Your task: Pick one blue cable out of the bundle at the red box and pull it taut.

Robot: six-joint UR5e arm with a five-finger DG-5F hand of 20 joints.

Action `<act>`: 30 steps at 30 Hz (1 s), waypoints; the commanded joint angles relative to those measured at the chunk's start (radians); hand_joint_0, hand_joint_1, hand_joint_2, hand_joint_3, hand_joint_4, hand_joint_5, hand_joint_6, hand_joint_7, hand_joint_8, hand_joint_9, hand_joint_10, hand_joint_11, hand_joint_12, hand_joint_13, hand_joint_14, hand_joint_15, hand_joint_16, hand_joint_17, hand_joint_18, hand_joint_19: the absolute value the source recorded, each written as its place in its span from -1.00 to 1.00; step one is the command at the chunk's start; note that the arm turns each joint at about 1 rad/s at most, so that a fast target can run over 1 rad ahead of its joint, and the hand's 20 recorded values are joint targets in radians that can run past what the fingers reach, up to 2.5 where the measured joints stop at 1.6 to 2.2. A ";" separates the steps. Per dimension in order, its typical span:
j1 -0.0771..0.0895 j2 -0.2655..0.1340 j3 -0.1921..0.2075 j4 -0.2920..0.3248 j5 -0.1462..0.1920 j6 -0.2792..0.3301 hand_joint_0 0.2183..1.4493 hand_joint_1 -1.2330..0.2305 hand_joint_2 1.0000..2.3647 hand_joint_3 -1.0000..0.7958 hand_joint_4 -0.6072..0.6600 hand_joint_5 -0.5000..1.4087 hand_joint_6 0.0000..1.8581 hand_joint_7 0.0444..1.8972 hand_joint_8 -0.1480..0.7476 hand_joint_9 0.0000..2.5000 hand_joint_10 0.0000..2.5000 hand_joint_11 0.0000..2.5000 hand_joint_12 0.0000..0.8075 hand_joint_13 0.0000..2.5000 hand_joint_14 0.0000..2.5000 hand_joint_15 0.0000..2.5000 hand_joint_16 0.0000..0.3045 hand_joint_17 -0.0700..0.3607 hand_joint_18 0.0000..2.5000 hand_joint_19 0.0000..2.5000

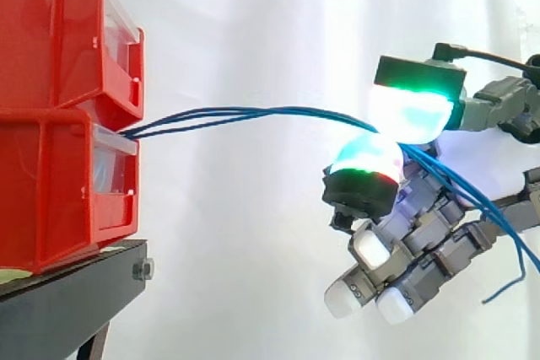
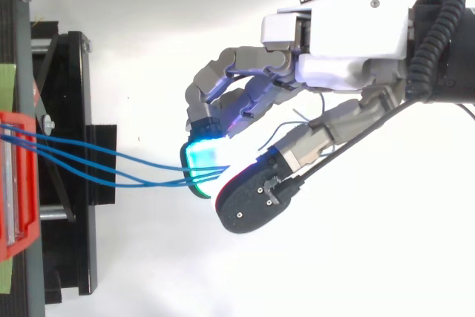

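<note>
Hand nearest, entering from right. Pinching blue cables between two green-cyan pads; other fingers curled below, white-tipped, holding nothing. Seems to grip several strands, not one; cannot tell surely. Cables leaving gap between red bins, running in slight arc to pads, loose ends hanging behind hand. Step, probably: grasp made, pull not finished. Next move calls for firm pinch, drawing away from bins until line straight, no slipping.
</note>
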 commanded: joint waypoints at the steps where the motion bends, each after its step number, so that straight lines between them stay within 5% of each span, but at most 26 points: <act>1: 0.000 0.000 0.000 0.000 0.000 0.000 0.03 -0.56 -1.00 -0.44 -0.26 -0.68 0.00 0.25 -0.02 -0.47 -0.99 -0.58 -0.11 -0.71 -1.00 -0.93 -0.65 -0.11 -0.64 -0.88; 7: 0.000 0.000 0.000 0.000 0.002 0.001 -0.19 -0.63 -1.00 -0.44 -0.11 -0.68 0.00 -0.05 -0.05 -0.49 -0.99 -0.58 -0.12 -0.71 -1.00 -0.92 -0.65 -0.11 -0.61 -0.91; 15: -0.001 0.000 0.000 0.000 0.002 0.000 -0.54 -0.43 -1.00 -0.44 0.02 -0.66 -0.04 0.01 0.05 -0.47 -0.99 -0.57 -0.05 -0.71 -1.00 -0.90 -0.61 -0.06 -0.62 -0.86; 21: 0.000 0.000 0.000 0.000 0.002 0.000 -0.42 -0.28 -1.00 -0.44 0.05 -0.65 -0.05 0.08 0.06 -0.43 -0.99 -0.57 -0.09 -0.70 -1.00 -0.89 -0.64 -0.10 -0.64 -0.83; 30: 0.002 0.000 0.000 0.000 0.002 0.001 -0.25 -0.49 -0.97 -0.08 -0.10 -0.65 -0.01 0.20 0.10 -0.40 -0.99 -0.55 -0.10 -0.65 -1.00 -0.89 -0.64 -0.10 -0.59 -0.85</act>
